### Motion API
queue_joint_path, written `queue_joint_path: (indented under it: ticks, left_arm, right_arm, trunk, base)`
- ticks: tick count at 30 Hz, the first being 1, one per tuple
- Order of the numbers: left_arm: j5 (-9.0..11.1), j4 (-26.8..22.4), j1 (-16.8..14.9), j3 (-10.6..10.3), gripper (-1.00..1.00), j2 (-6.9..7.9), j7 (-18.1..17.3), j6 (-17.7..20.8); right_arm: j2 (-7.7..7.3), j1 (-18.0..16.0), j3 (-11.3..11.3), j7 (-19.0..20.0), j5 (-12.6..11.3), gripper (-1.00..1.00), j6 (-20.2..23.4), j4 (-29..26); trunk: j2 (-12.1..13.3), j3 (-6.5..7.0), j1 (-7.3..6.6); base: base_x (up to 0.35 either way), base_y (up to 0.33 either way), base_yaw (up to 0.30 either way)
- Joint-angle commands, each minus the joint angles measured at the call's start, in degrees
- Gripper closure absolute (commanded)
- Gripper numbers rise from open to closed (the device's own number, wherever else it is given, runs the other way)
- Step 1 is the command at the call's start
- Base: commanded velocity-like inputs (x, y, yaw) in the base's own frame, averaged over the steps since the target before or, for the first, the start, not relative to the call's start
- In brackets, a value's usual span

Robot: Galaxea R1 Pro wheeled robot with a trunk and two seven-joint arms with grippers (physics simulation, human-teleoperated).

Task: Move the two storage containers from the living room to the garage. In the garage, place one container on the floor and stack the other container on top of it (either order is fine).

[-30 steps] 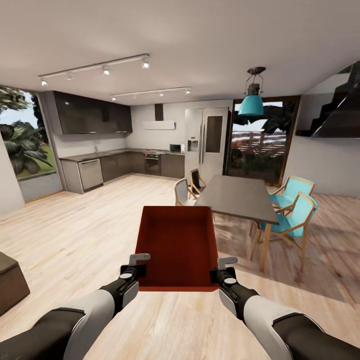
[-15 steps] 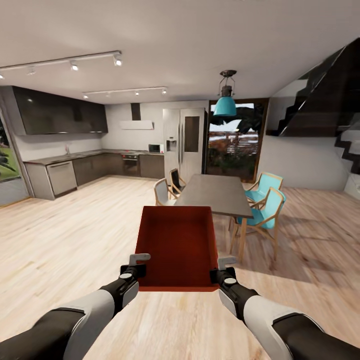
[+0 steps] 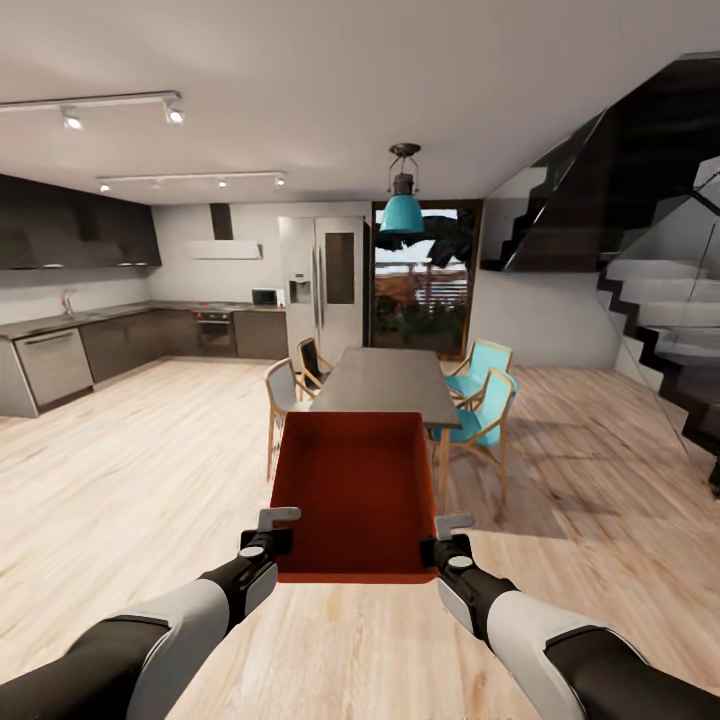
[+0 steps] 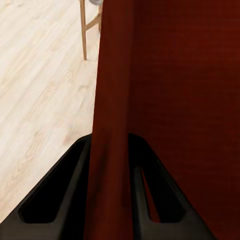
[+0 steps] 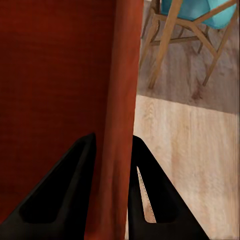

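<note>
I hold one orange-red storage container (image 3: 355, 490) level in front of me, above the pale wood-plank floor. My left gripper (image 3: 272, 530) is shut on its left wall and my right gripper (image 3: 448, 535) is shut on its right wall. In the left wrist view the thin red wall (image 4: 110, 125) runs between the black fingers (image 4: 65, 195). The right wrist view shows the same: the container wall (image 5: 120, 115) is pinched between the fingers (image 5: 70, 190). The bin looks empty inside.
A grey dining table (image 3: 385, 380) with wooden chairs, two of them turquoise (image 3: 478, 400), stands just beyond the bin. A dark kitchen counter (image 3: 90, 345) runs along the left, a fridge (image 3: 325, 285) at the back. A dark staircase (image 3: 650, 300) rises on the right.
The whole view has swung to the right: kitchen and table slid left, the staircase came into sight. The container and both grippers keep the same hold and place before me.
</note>
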Motion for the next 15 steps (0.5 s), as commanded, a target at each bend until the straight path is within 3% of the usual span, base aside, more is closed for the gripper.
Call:
queue_joint_path:
  ticks: [1, 15]
  left_arm:
    - [0.1, -0.1, -0.1, 1.3, 1.0, -0.21, 0.9, -0.9]
    - [0.1, -0.1, -0.1, 1.4, 1.0, -0.21, 0.9, -0.9]
  right_arm:
    - [0.24, 0.0, -0.4, -0.4, -1.5, 1.0, -0.3, 0.4]
    - [0.24, 0.0, -0.4, -0.4, -1.5, 1.0, -0.3, 0.3]
  trunk:
    - [-0.1, -0.07, 0.02]
    - [-0.1, -0.07, 0.02]
  base:
    - [0.0, 0.0, -0.289]
    - [0.0, 0.0, -0.288]
